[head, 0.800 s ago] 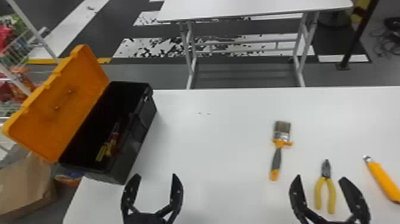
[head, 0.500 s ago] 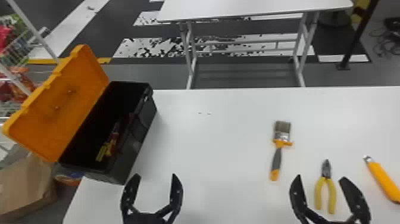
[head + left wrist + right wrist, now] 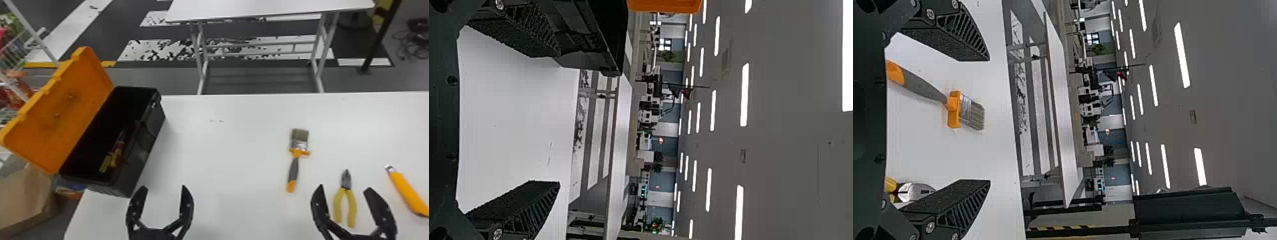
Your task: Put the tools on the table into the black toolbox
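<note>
Black toolbox point(image 3: 145, 148) sits with lid point(image 3: 68, 105) open, presumably to receive tools; left claw point(image 3: 163, 187) and right claw point(image 3: 345, 188) apart, empty, the latter near pliers point(image 3: 351, 204), likely for gripping.

I count one toolbox point(image 3: 139, 161), one paintbrush point(image 3: 294, 167), one pair of pliers point(image 3: 346, 185), one orange cutter point(image 3: 407, 193), two white tables point(image 3: 236, 159) and one cardboard box point(image 3: 24, 194); the tools inside point(image 3: 115, 153) I can't count.

Lighting: bright, cast from overhead by rows of white strip lamps point(image 3: 744, 95), burned out against a dimmer ceiling point(image 3: 784, 170). Surface point(image 3: 239, 153): broadly and brightly lit, softly shadowed beside the black toolbox point(image 3: 145, 146). Toolbox interior: sunk in darkness, much detail lost.
</note>
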You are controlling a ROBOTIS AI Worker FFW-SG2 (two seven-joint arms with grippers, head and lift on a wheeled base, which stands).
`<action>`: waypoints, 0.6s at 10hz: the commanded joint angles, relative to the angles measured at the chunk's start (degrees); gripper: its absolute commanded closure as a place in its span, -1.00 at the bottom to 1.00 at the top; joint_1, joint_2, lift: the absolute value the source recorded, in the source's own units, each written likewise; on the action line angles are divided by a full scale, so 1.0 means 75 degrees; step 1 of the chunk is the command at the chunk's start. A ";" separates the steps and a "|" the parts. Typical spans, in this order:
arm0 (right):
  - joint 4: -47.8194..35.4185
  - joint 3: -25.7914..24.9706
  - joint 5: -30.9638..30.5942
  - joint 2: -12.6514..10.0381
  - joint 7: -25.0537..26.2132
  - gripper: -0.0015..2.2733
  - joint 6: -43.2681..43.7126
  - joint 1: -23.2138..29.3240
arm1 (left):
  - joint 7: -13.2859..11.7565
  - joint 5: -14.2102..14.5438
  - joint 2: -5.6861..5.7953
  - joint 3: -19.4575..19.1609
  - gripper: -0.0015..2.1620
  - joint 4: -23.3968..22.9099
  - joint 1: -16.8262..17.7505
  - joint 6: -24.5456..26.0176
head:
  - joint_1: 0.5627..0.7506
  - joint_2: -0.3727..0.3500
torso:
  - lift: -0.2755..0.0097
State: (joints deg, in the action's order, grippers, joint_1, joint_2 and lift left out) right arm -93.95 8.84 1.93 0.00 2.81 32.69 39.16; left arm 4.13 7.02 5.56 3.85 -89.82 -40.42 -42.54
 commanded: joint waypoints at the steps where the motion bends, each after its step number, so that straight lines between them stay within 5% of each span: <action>1: 0.0011 -0.0054 0.0012 -0.0007 0.0000 -0.88 -0.0017 -0.0018 | 0.0000 0.0001 -0.0015 0.0015 -0.93 0.0012 -0.0001 -0.0029 | 0.41 0.48 | 0.41; 6: -0.0821 -0.0452 0.0047 -0.0007 0.0023 -0.93 -0.2595 -0.0088 | -0.0012 0.0001 -0.0015 0.0050 -0.93 0.0035 -0.0036 0.0018 | 0.41 0.35 | 0.41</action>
State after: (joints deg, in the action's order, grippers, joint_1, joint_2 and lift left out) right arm -99.22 5.60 2.29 0.00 2.99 15.04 38.62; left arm 4.04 7.03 5.43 4.18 -89.58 -40.65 -42.53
